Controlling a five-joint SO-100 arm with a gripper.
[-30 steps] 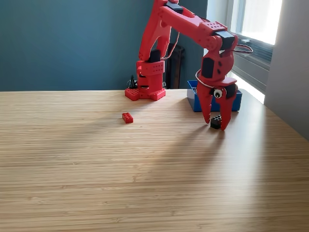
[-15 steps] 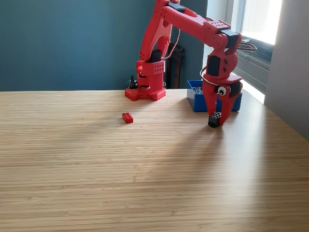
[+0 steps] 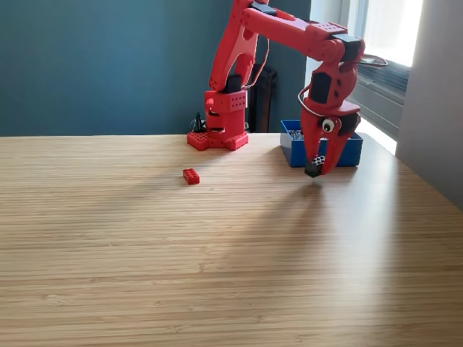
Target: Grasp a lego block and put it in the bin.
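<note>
A red arm stands on its base at the far edge of a pale wooden counter, against a dark teal wall. From the base the arm rises, bends over at the top and reaches out toward the exterior view's right, then drops down to the pincer, which points at the counter.

The pincer is clenched on a black lego block. The two red jaws close in on the block from either side, and the block sits at their very tips. It appears to be just clear of the counter surface, though the gap is too slight to be sure of. A faint shadow lies on the wood directly under it.

The bin, a shallow bright-blue box, sits on the counter immediately behind the pincer, toward the far right. The pincer and its block hang in front of the bin's near wall, not over its opening, and the wrist of the arm covers much of the bin's middle. A few small pieces show inside at the bin's left end, too small to make out.

A red lego block lies alone on the counter, well apart to the left of the pincer and nearer than the base.

A bright window fills the far right corner.
</note>
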